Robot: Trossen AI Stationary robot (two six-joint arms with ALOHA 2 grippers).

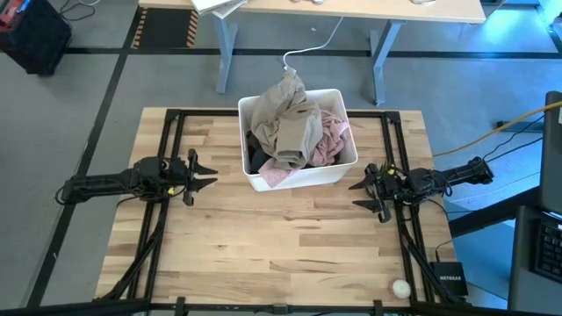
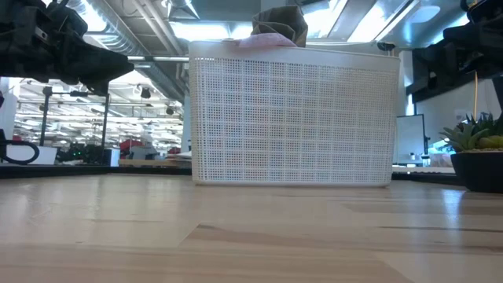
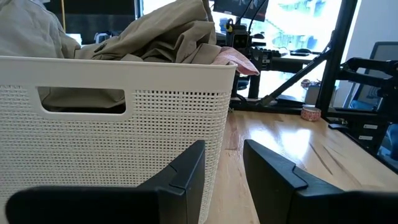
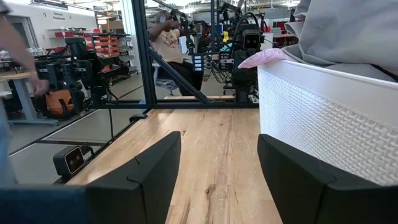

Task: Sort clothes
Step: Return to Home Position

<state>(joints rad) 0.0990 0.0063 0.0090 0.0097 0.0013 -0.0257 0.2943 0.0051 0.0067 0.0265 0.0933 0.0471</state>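
Note:
The clothes lie heaped in a white perforated bin at the table's far middle. A khaki-beige garment sits on top, a pale pink one to its right, and a dark one shows at the bin's left. In the left wrist view the khaki garment rises over the bin's rim. My left gripper waits open, level, left of the bin. My right gripper waits open, level, right of the bin. Neither touches anything.
A small pale roll of tape lies at the table's near right corner. A black frame runs along the table's edges. Bare wood lies between the bin and the near edge. A person shows beyond the table in the right wrist view.

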